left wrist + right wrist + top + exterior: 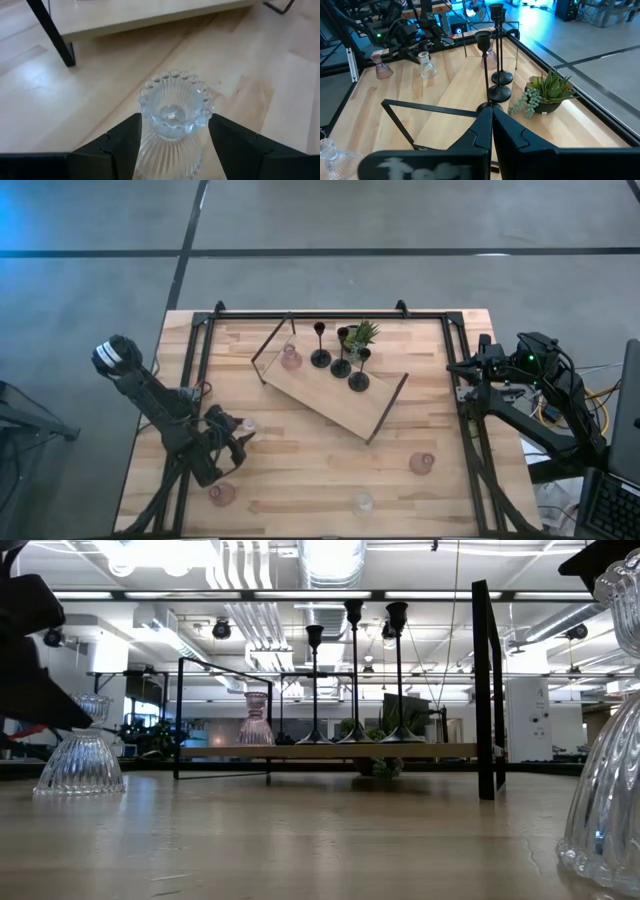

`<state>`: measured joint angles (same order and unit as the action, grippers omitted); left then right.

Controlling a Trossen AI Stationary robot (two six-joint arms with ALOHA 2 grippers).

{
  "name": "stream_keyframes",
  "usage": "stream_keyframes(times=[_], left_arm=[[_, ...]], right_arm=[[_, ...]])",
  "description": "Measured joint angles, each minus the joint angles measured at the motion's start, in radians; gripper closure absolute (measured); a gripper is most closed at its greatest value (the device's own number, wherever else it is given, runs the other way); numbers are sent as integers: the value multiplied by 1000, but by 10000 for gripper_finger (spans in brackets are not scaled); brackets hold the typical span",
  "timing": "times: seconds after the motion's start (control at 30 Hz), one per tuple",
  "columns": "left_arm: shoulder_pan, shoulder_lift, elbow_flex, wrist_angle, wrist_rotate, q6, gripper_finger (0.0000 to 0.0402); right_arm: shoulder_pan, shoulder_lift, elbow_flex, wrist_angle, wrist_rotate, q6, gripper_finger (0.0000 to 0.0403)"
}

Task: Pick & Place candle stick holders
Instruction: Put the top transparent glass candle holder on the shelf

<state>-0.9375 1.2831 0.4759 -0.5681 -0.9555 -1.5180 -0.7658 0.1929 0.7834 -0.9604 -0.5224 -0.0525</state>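
Observation:
Three slim black holders stand on their round bases on the wooden board, beside a pink glass cup. My left gripper is at the near left, part open around a clear glass cup that stands on the table. Loose cups stand on the table: a pink one, a clear one and a pink one. My right gripper is shut and empty above the table's right edge. My left gripper has the clear glass cup between its two fingers, one on each side of the ribbed body just under the beaded rim. The fingers come slanting down from the table's left. The cup stands upright with its wide foot on the table.
A small green potted plant stands at the board's far edge. The board has dark metal handles at both ends. A black frame runs round the table. Bare wood lies between the board and the near edge.

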Motion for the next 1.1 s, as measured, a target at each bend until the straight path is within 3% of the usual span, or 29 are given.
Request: stream_keyframes(times=[0.63, 1.1], left_arm=[[2, 0, -124, 227, -111, 31, 179], [6, 0, -169, 325, -176, 60, 277]], right_arm=[[0, 0, 0, 0, 0, 0, 394], [0, 0, 0, 0, 0, 0, 394]])
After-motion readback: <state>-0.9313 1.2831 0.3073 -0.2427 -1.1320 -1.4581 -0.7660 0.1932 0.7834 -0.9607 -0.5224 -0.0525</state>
